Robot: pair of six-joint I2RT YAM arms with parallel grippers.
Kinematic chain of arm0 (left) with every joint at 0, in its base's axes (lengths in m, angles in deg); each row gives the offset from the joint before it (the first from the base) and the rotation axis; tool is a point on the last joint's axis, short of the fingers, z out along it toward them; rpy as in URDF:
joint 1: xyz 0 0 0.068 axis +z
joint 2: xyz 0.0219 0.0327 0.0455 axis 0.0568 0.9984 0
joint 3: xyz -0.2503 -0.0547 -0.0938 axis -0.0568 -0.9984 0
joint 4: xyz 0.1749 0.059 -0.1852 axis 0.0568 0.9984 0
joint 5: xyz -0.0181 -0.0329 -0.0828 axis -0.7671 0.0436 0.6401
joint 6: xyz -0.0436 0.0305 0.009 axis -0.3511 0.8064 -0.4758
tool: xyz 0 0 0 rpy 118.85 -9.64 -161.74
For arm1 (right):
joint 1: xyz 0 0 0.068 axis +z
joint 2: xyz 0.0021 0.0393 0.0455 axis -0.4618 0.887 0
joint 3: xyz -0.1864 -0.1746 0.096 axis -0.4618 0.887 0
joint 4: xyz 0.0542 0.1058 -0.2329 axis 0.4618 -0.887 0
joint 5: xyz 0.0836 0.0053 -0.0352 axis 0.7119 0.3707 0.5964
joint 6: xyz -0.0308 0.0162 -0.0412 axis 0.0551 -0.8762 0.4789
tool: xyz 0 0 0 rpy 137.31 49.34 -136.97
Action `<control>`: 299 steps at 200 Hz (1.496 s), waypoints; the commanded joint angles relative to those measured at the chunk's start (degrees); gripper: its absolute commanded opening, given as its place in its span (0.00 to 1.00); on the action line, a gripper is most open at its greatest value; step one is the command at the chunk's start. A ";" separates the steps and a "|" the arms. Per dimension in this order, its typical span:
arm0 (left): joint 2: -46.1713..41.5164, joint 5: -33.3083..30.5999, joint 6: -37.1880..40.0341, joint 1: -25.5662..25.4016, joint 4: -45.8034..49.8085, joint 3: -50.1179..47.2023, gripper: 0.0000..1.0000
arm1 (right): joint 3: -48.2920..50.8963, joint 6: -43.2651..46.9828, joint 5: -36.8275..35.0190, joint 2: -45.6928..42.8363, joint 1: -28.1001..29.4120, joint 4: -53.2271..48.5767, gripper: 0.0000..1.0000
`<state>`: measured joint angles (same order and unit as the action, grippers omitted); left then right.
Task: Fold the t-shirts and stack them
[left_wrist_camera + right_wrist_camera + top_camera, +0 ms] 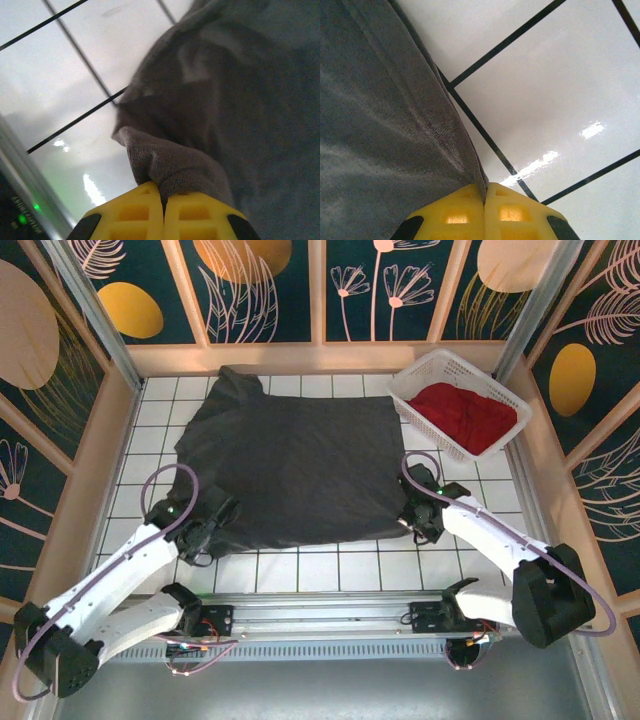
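At the near edge of the white tiled table (pixel 330 565), both grippers are clamped tight on the charcoal-grey t-shirt (pixel 290 465).

The left gripper (pixel 163 196) has its yellow fingers (pixel 125 212) pressed together with no gap. A bunched fold of grey cloth is pinched between their tips at the shirt's near left corner. The cloth rises in a rumpled ridge from the tips, and the rest of the shirt spreads to the right of that view.

The right gripper (pixel 484 192) is likewise fully closed. Its tips nip the stitched hem at the shirt's near right corner. Grey cloth runs away on the left of that view, with bare tile on the right.

From above, the grey shirt lies spread over the middle of the table and is mostly flat. Its far left part is rumpled near the back wall.

The red t-shirt (pixel 462 415) sits crumpled inside the white lattice basket (pixel 425 370) at the far right corner. The basket's left corner is just beside the grey shirt's far right corner, but I cannot tell whether they touch.

In the top view the black gripper bodies merge with the dark cloth, so the fingertips are hard to pick out there. Both wrist views cut the fingers off at the bottom edge. The left wrist view is blurred. The basket walls hide part of the red shirt, so its shape cannot be made out.
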<state>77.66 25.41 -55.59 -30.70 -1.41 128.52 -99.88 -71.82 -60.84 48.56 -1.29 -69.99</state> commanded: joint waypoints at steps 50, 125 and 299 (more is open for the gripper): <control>14.77 6.56 30.79 17.35 -21.07 9.52 0.00 | -11.00 2.31 5.70 8.16 -7.35 4.90 0.00; 23.12 2.15 40.93 23.78 -24.65 18.20 0.00 | -22.24 1.57 5.08 18.31 -10.37 4.82 0.00; 34.80 1.07 54.64 26.66 -37.05 22.38 0.00 | -33.06 5.75 5.54 32.21 -12.32 6.52 0.00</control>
<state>110.14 26.40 -4.44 -4.56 -35.44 148.08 -131.03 -67.78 -54.81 79.36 -13.13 -63.84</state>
